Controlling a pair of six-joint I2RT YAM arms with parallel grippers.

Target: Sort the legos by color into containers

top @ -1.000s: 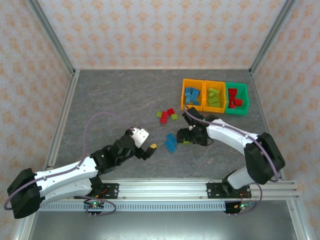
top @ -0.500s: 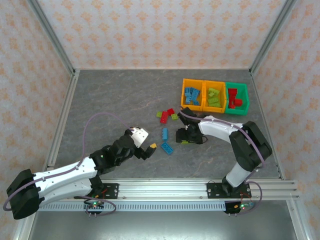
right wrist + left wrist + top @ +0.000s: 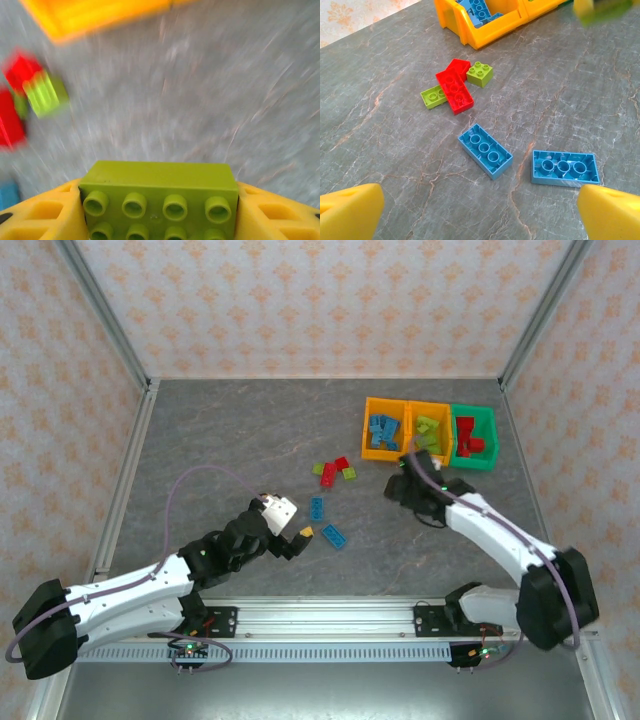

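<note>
Your right jaws pinch a lime brick by its short ends, just in front of the row of bins. Your left jaws are spread wide with nothing between them, low over the surface. Just ahead of them lie two loose blue bricks. Past those, two red bricks touch two small lime pieces. Blue sits in the left orange bin, lime in the middle one, and red in the green bin.
</note>
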